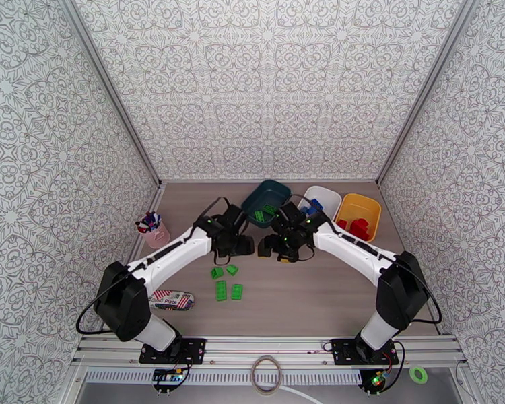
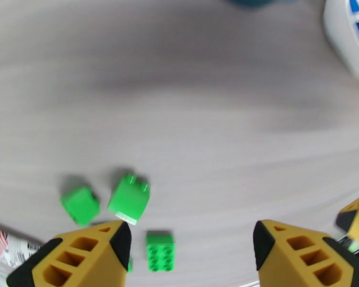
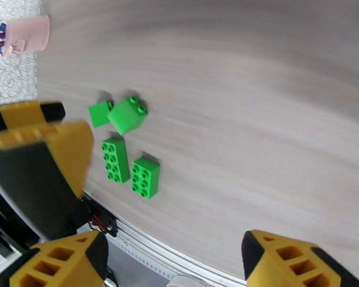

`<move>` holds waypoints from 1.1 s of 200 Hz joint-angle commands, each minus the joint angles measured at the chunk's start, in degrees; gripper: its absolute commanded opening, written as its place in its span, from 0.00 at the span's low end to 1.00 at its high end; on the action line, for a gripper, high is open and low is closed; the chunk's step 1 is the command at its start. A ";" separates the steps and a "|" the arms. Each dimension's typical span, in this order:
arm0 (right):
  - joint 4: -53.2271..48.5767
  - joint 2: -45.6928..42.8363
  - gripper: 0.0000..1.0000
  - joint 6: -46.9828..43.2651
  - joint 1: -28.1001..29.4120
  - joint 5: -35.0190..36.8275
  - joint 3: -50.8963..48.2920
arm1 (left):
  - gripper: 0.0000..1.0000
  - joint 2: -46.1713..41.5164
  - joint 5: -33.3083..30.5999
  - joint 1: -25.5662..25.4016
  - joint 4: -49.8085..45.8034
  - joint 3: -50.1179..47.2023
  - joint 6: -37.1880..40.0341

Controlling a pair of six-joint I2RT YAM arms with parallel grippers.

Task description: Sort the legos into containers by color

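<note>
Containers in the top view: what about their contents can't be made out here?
Top view, dark teal plastic bin: green bricks inside too small to count.
Top view, white plastic bin: right arm covers its near part; the left wrist view cuts it at the frame edge.
Top view, yellow plastic bin: red bricks merge into one blob.

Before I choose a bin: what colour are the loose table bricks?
The bricks are green, clearest in the right wrist view.

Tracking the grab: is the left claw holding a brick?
No, the left claw is open, with a green brick on the table showing in its gap.
</note>
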 commanded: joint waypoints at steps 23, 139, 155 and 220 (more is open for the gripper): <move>-0.44 -3.11 0.77 1.78 2.98 3.82 -5.49 | 0.69 -2.68 -3.81 -6.60 -2.75 -7.62 -6.36; 2.11 -9.34 0.76 5.04 4.43 5.16 -14.67 | 0.56 1.74 -0.22 -12.14 5.42 -17.33 -11.16; 2.11 -9.49 0.76 5.13 4.52 5.21 -14.70 | 0.55 2.43 0.01 -12.10 6.11 -17.88 -11.24; 2.40 -9.29 0.76 5.13 4.48 4.83 -14.96 | 0.45 3.71 0.02 -12.02 6.78 -17.98 -11.40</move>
